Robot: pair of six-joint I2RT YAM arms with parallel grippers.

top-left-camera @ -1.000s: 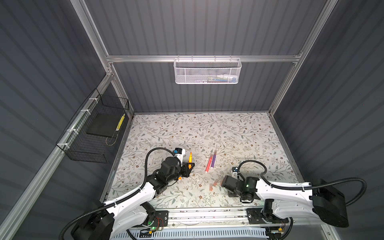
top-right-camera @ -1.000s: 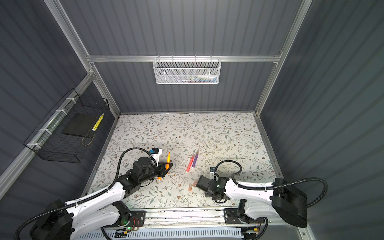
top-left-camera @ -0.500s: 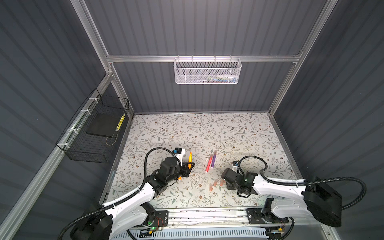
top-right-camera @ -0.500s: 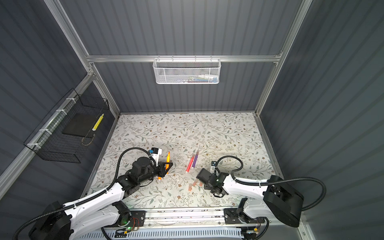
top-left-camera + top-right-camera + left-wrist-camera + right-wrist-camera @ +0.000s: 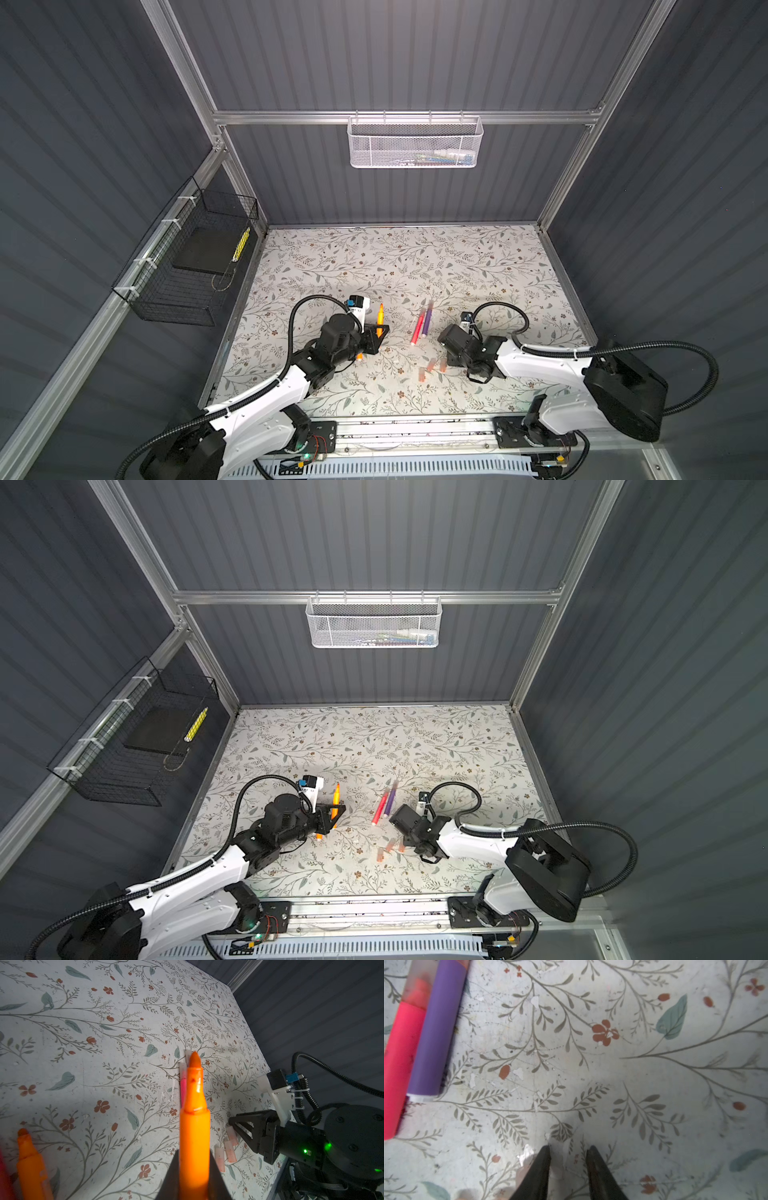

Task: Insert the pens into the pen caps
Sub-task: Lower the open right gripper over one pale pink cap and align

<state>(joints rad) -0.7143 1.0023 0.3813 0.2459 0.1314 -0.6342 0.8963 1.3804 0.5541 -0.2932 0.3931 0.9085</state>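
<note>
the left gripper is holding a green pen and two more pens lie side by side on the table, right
Not quite: the left gripper holds an orange pen, not a green one; the left wrist view shows it. The pink pen and purple pen do lie side by side on the table.

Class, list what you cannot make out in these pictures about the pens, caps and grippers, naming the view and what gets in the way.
- Right gripper: right wrist view, jaws apart, pale blur between them; whether anything is held, unclear.
- White mesh basket: both top views, contents too small behind mesh.
- Orange pen in left gripper: left wrist view, rear end cut off by edge.
</note>
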